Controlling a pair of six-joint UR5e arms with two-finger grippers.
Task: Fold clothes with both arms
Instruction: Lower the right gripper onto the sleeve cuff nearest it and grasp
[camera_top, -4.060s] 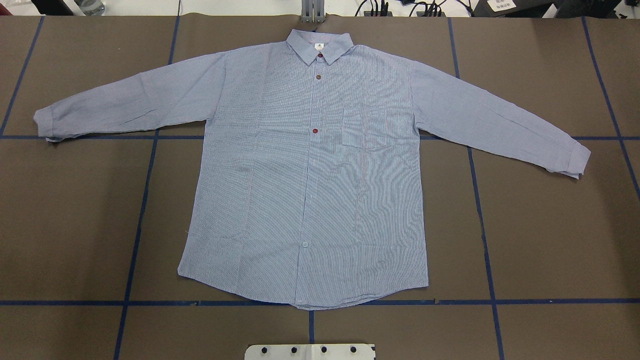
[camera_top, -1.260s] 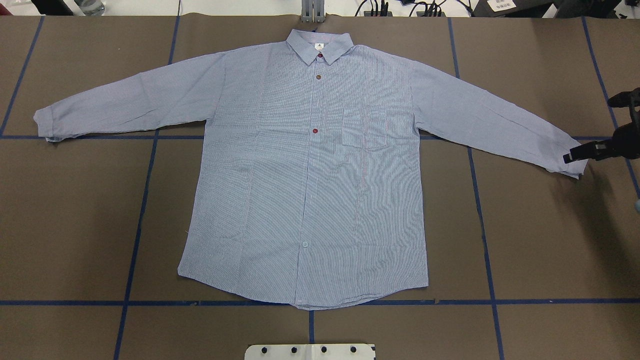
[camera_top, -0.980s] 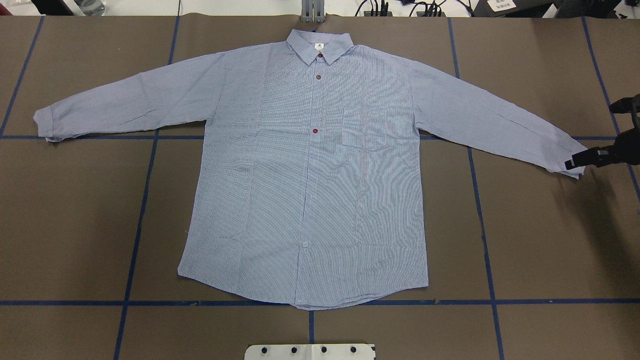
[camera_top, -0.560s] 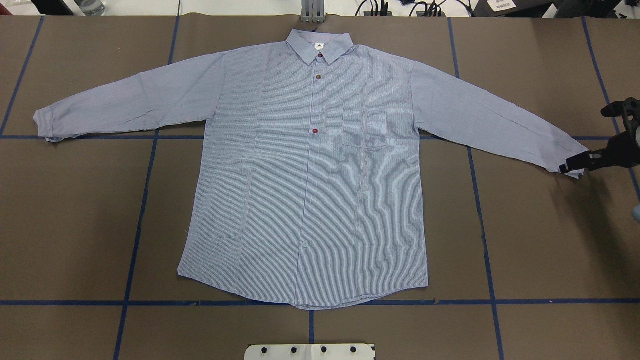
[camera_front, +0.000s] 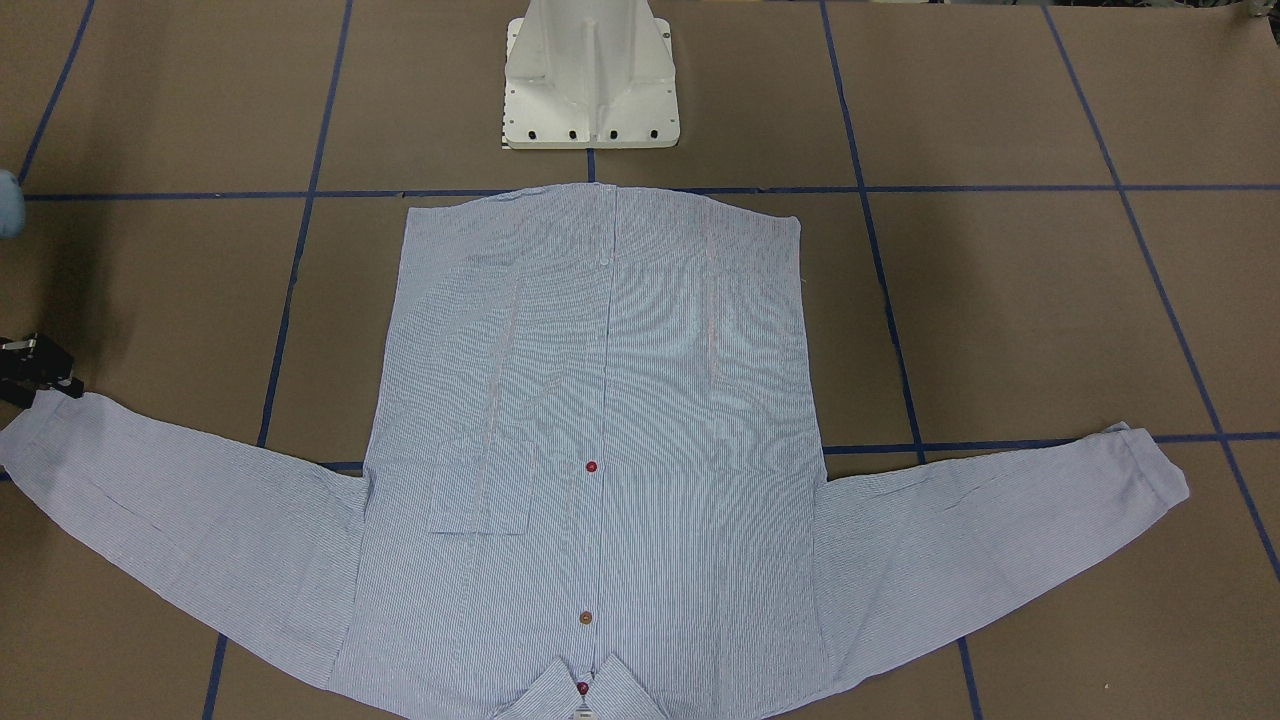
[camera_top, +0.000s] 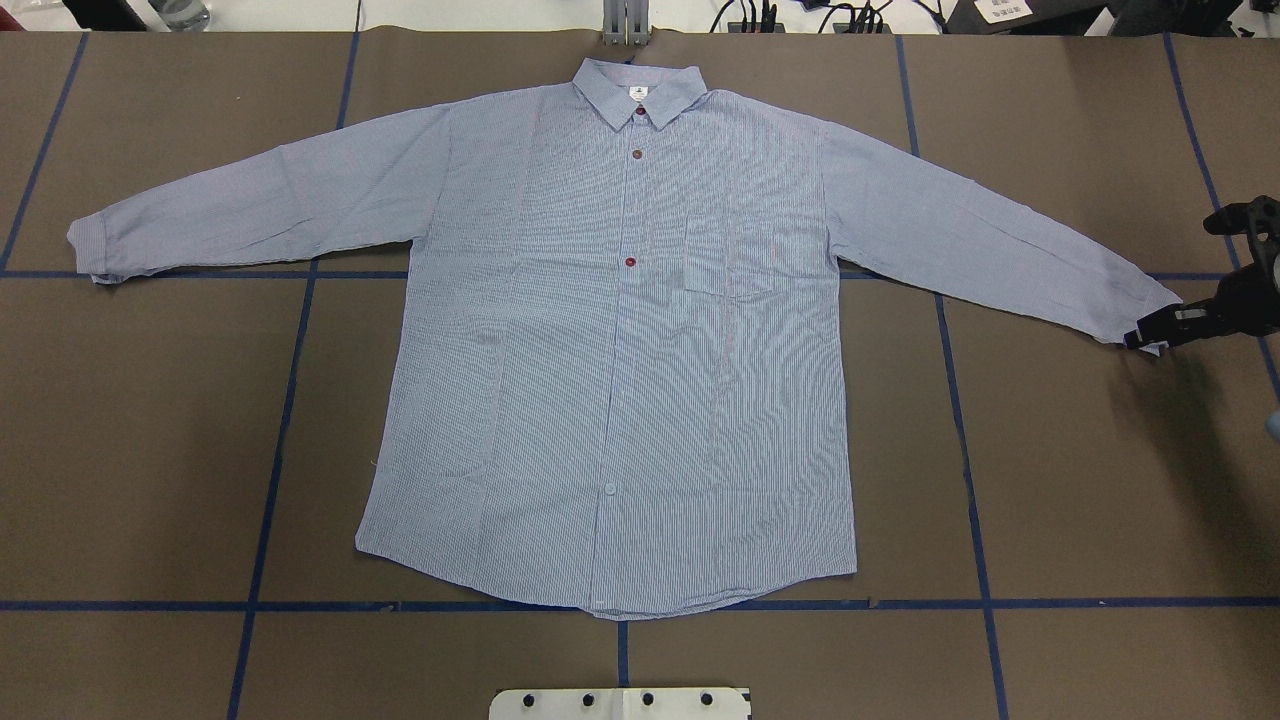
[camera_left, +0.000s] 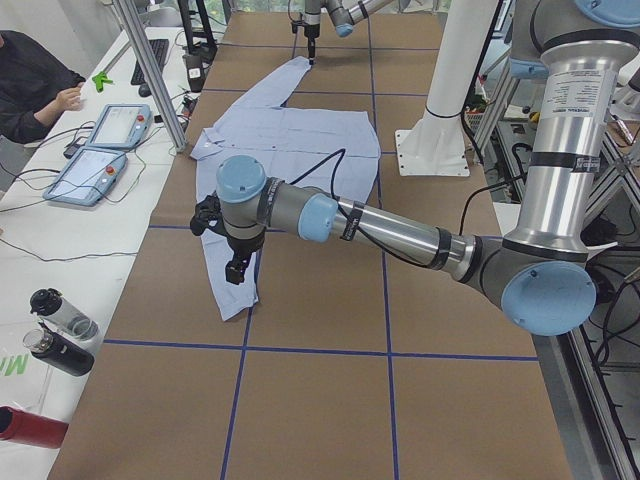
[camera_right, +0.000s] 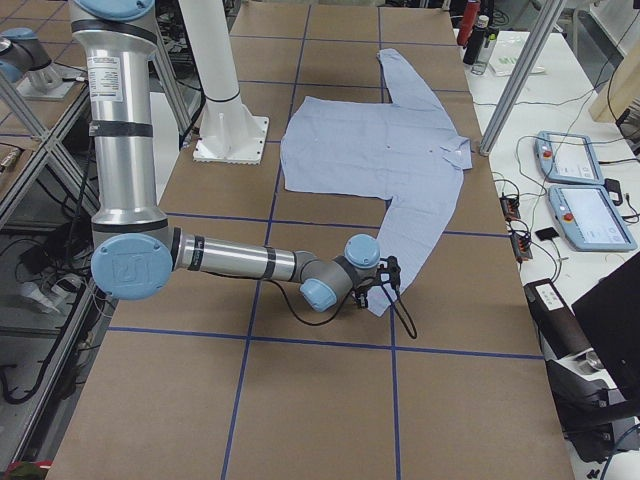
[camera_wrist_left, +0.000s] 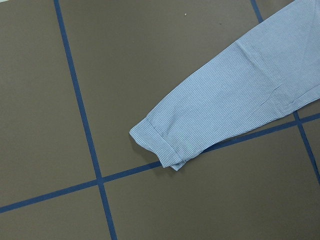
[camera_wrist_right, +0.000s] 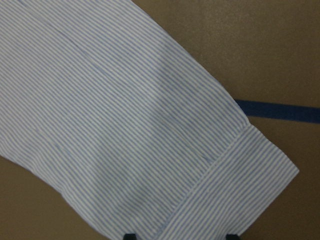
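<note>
Right gripper (camera_top: 1143, 337), fingers spread, straddles the striped shirt's (camera_top: 620, 380) right cuff (camera_wrist_right: 235, 195); its sleeve (camera_top: 980, 240) stretches leftward; left gripper (camera_left: 235, 272) hovers above left cuff (camera_wrist_left: 157, 145), grip state indiscernible.

1. The desk (camera_top: 1100, 500) is covered in brown sheeting, crossed by a grid of blue tape lines (camera_top: 270, 450).
2. A white pedestal base (camera_front: 590, 75) stands at the middle of one long edge.
3. On a white side desk (camera_left: 40, 250) lie a nearer control panel (camera_left: 85, 175) and a farther control panel (camera_left: 122, 125).
4. At its near end are a clear bottle (camera_left: 62, 312), a black bottle (camera_left: 50, 352) and a red bottle (camera_left: 30, 425).
5. A person (camera_left: 35, 75) in a dark sleeve sits at its far end.
</note>
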